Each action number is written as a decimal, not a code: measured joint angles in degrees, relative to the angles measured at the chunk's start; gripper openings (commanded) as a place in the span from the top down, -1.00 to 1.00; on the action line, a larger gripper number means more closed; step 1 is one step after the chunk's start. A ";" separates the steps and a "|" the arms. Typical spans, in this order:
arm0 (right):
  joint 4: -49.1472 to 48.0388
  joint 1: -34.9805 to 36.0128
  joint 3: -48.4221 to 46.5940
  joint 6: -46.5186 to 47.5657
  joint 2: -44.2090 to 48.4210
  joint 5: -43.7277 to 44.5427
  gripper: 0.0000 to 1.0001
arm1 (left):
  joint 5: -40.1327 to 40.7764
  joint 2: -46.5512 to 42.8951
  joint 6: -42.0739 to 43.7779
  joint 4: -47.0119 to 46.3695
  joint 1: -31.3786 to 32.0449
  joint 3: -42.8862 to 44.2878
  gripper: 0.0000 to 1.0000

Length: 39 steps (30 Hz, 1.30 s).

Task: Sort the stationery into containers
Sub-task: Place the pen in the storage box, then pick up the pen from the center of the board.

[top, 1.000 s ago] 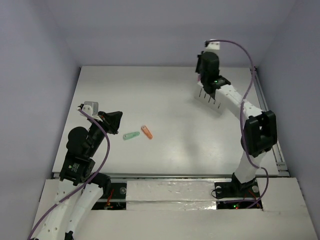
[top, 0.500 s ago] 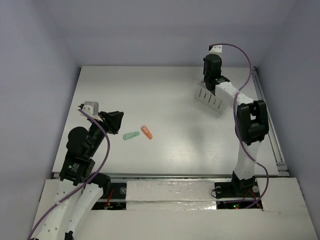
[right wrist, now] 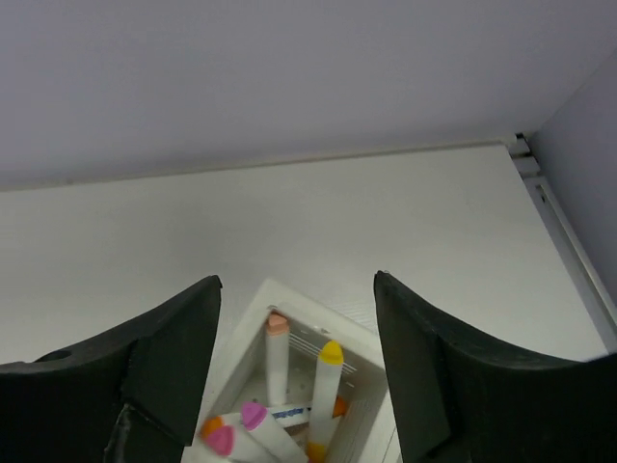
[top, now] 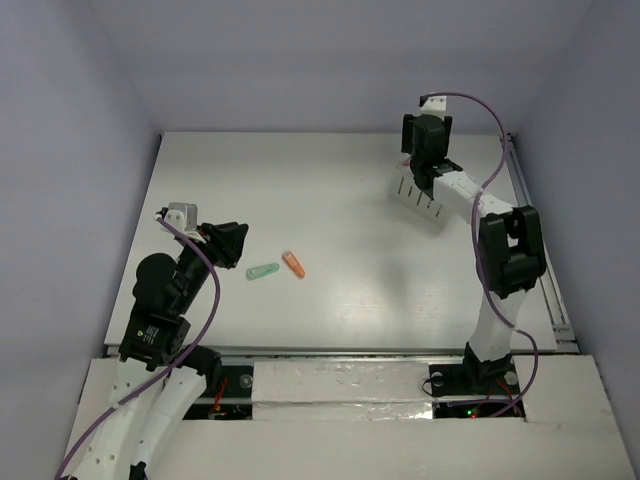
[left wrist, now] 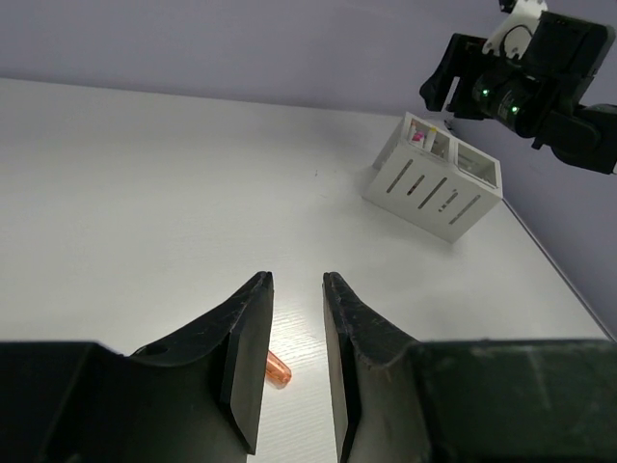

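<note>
The white holder [top: 418,196] stands at the table's back right, also in the left wrist view [left wrist: 434,188]. My right gripper [top: 425,150] hovers right above it, open [right wrist: 296,278], nothing between its fingers. Below it one compartment [right wrist: 289,294] holds several white pens: a yellow-capped one [right wrist: 328,386], an orange-capped one [right wrist: 278,357] and pink-capped ones [right wrist: 253,417]. A mint-green piece [top: 263,271] and an orange piece [top: 293,264] lie on the table left of centre. My left gripper [top: 232,243] sits just left of them, open with a narrow empty gap [left wrist: 296,276]; the orange piece [left wrist: 278,368] shows below its fingers.
Lilac walls close the table in at the back and both sides. A metal rail [top: 555,290] runs along the table's right edge. The holder's second compartment [left wrist: 477,166] faces the right wall.
The right wrist has shifted slightly over the holder and its jaws have parted wide. The left arm has stayed in place, its jaws a little wider.
</note>
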<state>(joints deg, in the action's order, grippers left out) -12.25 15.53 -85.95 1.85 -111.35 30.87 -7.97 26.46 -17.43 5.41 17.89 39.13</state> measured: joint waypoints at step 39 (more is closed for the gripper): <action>25.94 37.68 0.70 -11.39 -9.11 -29.81 -0.28 | 0.22 -1.22 0.00 0.00 -0.02 0.00 0.79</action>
<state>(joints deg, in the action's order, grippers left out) 13.69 53.21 -85.25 -9.54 -120.46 1.06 -7.75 25.23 -17.43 5.41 17.87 39.13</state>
